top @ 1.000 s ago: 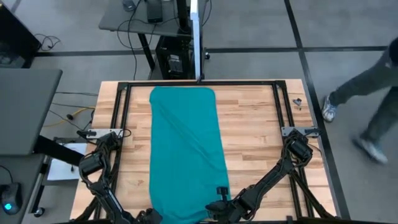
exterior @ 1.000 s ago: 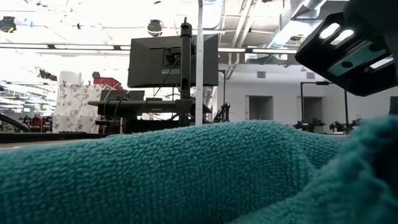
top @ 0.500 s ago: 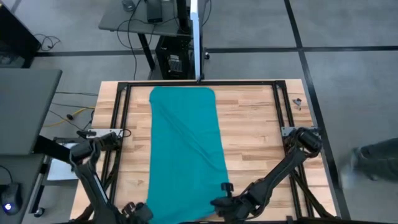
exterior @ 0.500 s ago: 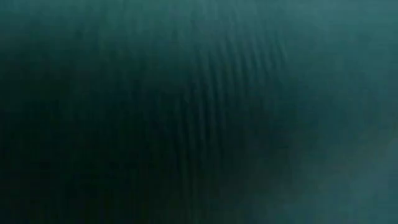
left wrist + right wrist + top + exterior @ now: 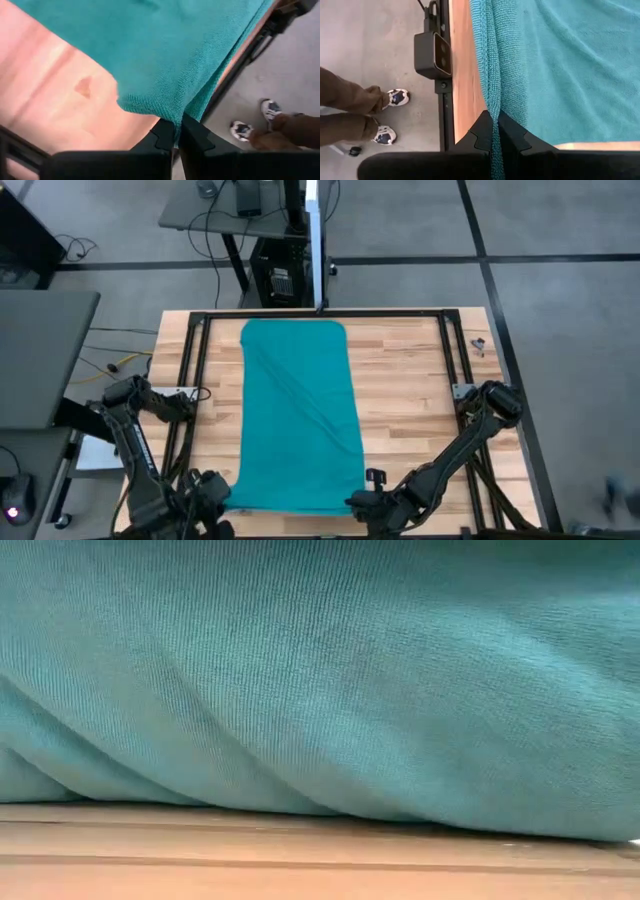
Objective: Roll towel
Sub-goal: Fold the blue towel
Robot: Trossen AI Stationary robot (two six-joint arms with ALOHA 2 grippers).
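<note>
From above, the towel (image 5: pixel 300 415) lies spread lengthwise down the middle of the wooden bench (image 5: pixel 410 380), its far end near the black frame's far rail and its near end at the bench's front edge, with a diagonal crease running across it. That view places the left pincer (image 5: pixel 212 492) at the towel's near left corner and the right pincer (image 5: pixel 368 498) at its near right corner, but it does not show the fingers up close. The wrist views do: the left pincer (image 5: pixel 175 137) has its two dark fingers pressed together on the hemmed corner of the towel (image 5: pixel 165 55), the cloth rising off the bench (image 5: pixel 45 100) from that pinch; the right pincer (image 5: pixel 494 134) is likewise clamped on the towel's (image 5: pixel 555 65) ribbed edge. Both wrist views also catch a person's shoes (image 5: pixel 390 116) and trouser legs on the grey floor beside the bench, which the overhead view leaves out. The low view is filled by teal cloth (image 5: pixel 320 670) hanging close above a strip of bench (image 5: pixel 300 855), with neither arm visible.
</note>
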